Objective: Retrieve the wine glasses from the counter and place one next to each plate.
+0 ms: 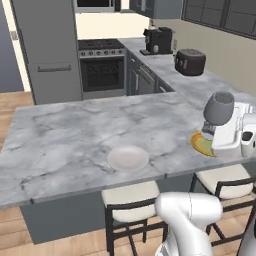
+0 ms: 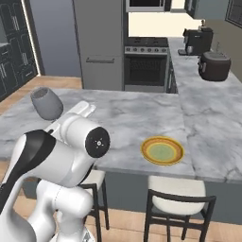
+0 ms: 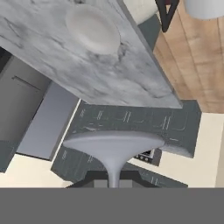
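Pincer (image 3: 113,183) clamps the glass (image 1: 218,108) by its thin stem, well to the left of the yellow plate (image 2: 162,151); fragile, slick, so stem's the safest hold.

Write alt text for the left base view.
A robot hand holds a grey-tinted wine glass nearer the camera than the yellow-rimmed plate at the marble counter's right. A white plate sits near the front edge, above two stools.

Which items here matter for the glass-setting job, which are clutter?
Job:
wine glass, stem in the shut gripper
second wine glass, by the coffee machine
white plate
yellow plate
counter

Clutter:
toaster
stools
oven
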Motion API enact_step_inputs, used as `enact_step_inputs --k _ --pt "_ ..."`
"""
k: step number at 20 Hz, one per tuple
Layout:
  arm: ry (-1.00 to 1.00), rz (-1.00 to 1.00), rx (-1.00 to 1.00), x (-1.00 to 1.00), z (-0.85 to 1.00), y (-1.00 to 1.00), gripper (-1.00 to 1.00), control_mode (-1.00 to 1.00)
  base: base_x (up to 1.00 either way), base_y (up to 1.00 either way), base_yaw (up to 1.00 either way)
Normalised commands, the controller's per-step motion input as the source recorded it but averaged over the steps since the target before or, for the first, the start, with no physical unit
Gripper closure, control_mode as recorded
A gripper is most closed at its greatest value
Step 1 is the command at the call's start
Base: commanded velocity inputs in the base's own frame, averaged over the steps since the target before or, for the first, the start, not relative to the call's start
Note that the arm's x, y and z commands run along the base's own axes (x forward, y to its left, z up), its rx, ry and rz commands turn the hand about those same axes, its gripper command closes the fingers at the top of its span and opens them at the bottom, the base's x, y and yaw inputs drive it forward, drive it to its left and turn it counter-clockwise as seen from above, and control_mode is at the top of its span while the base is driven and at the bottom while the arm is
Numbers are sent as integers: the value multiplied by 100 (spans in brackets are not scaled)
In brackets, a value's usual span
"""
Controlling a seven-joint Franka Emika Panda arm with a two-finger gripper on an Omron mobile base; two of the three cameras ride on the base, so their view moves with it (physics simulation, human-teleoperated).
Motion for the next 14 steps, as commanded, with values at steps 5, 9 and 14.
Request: enact_step_inputs --k 5,9,14 --pt "8 -3 0 74 -46 -3 100 -100 17 0 -8" --pt "13 18 0 90 -60 -41 100 -100 0 0 0" --pt "0 29 0 76 -56 -38 100 -100 0 0 0"
